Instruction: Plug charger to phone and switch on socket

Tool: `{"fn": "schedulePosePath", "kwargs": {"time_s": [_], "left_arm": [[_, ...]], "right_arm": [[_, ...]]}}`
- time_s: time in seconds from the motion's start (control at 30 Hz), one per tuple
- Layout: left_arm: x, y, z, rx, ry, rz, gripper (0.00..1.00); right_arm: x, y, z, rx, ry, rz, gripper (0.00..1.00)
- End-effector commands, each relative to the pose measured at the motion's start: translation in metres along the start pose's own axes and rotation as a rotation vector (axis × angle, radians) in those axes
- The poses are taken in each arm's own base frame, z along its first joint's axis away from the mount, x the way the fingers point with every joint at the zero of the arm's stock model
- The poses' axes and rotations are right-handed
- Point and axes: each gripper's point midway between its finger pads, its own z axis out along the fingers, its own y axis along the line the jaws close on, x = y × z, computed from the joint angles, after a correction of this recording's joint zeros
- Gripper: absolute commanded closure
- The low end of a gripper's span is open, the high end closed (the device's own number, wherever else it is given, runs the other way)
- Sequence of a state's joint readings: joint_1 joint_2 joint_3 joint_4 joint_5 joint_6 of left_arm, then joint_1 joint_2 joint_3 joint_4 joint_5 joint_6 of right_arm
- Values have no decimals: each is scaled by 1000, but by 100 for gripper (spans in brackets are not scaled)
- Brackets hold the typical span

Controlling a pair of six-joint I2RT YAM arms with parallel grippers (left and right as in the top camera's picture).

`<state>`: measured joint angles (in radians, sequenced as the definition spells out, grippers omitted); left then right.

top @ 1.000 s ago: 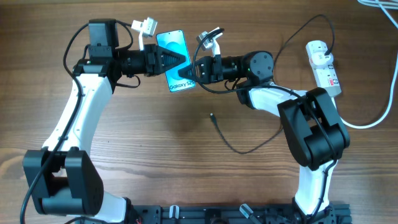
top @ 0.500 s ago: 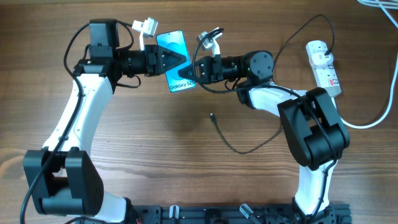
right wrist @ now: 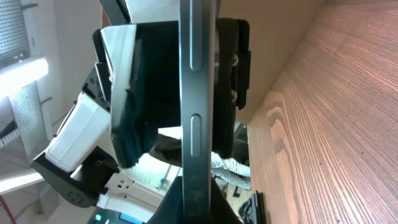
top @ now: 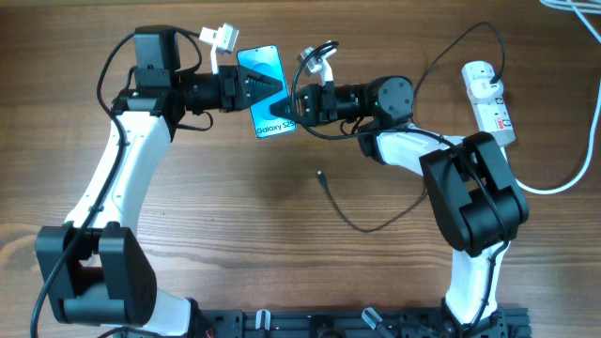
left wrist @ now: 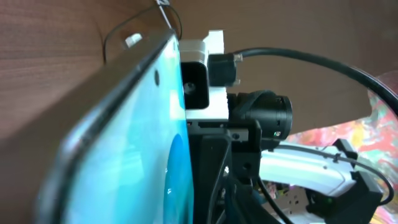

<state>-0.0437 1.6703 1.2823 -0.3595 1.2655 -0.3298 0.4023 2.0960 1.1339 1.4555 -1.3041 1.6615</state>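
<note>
Overhead: left pincer (top: 263, 94), right pincer (top: 295, 105) flank phone (top: 261, 65) edges.

Phone (left wrist: 124, 143) blurring in left wrist view, running off bottom edge. Left gripper (top: 271, 92) covering phone's left side overhead, jaw gap not showing. Socket (top: 488, 101) switches, far right of phone, appearing too small to read.

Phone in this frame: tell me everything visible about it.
The phone is a thin flat slab: glossy blue-turquoise screen facing up, dark text at its near end, dark metallic-looking edge with two side buttons. It sits angled between the left gripper and the right gripper, whose shut jaws pinch its edge.
</note>
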Motion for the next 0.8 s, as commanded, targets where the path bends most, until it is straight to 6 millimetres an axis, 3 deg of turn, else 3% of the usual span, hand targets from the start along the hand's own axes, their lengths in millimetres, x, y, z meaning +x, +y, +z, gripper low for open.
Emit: {"fn": "schedulePosePath", "kwargs": {"time_s": [0.0, 0.17, 0.3, 0.4, 0.47, 0.5, 0.6, 0.73, 0.77], "left_arm": [[-6, -23, -6, 70, -1, -8, 73], [-4, -28, -6, 97, 13, -13, 76], [-4, -28, -6, 97, 12, -12, 89], [-5, -27, -6, 94, 11, -12, 96], [-7, -22, -6, 67, -3, -10, 96], [-9, -16, -6, 32, -19, -20, 96], [-14, 23, -9, -176, -90, -80, 96], [-1, 87, -28, -541, -144, -212, 96], [3, 95, -32, -596, -143, -232, 96]], "right_arm": [[5, -11, -3, 14, 27, 60, 96], [4, -11, -3, 13, 23, 62, 96], [4, -15, -3, 22, 23, 81, 96], [4, -16, -3, 24, 24, 67, 69], [4, -16, -4, 24, 22, 41, 59], [3, -17, -6, 27, 20, 43, 50], [-1, -22, -14, 41, 7, 40, 38], [2, -40, -28, 81, 35, 34, 34], [5, -47, -31, 91, 48, 40, 33]]}}
